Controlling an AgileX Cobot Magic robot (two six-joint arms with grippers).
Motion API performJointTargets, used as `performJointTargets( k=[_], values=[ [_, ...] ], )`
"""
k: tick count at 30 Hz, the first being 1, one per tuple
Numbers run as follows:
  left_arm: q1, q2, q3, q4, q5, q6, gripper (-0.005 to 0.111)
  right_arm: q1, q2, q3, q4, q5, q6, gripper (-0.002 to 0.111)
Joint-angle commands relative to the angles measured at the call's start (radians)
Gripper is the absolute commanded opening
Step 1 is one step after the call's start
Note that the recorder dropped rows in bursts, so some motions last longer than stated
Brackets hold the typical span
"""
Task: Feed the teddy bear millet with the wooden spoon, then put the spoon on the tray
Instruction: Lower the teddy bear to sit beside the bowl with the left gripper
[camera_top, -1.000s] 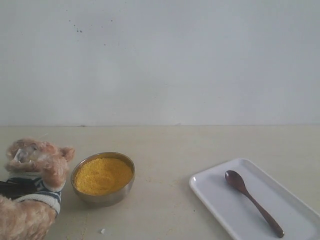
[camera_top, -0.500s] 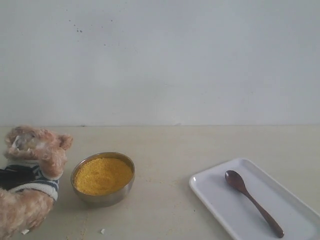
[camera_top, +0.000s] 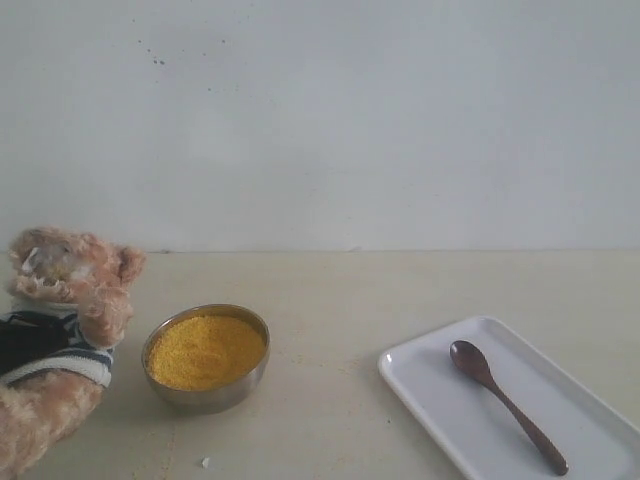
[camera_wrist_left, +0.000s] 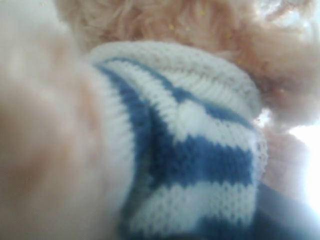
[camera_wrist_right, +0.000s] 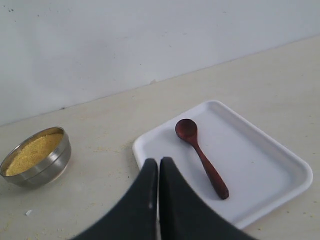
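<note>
Left pincer's fingers hidden: the teddy bear (camera_wrist_left: 190, 150), fuzzy with a navy-and-white striped shirt, fills the left wrist view, blurred; grip cannot be told. Exterior view: bear cut off at lower left, just beside the millet (camera_top: 205, 350). Wooden spoon (camera_top: 505, 402), dark reddish-brown, lies on the tray (camera_top: 440, 400), lower right. Right pincer (camera_wrist_right: 158, 165) clenched, empty, near the tray's rim, apart from the spoon.

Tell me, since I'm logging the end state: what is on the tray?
Only the wooden spoon lies on the tray, inside the rim. In the right wrist view the shut right end effector hides part of the tray's near edge.
</note>
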Motion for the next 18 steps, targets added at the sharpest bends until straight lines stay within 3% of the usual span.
performJointTargets(
  k=[1, 6, 18],
  values=[
    [-0.001, -0.006, -0.009, -0.008, 0.028, 0.039, 0.004, 0.002, 0.005, -0.001, -0.013, -0.010, -0.011, 0.000],
    [-0.001, -0.006, -0.009, -0.008, -0.070, 0.120, 0.004, 0.002, 0.005, -0.001, -0.013, -0.010, -0.011, 0.000],
    [-0.016, -0.006, -0.009, -0.008, -0.050, 0.153, 0.004, 0.002, 0.005, -0.001, -0.013, -0.010, -0.011, 0.000]
  ],
)
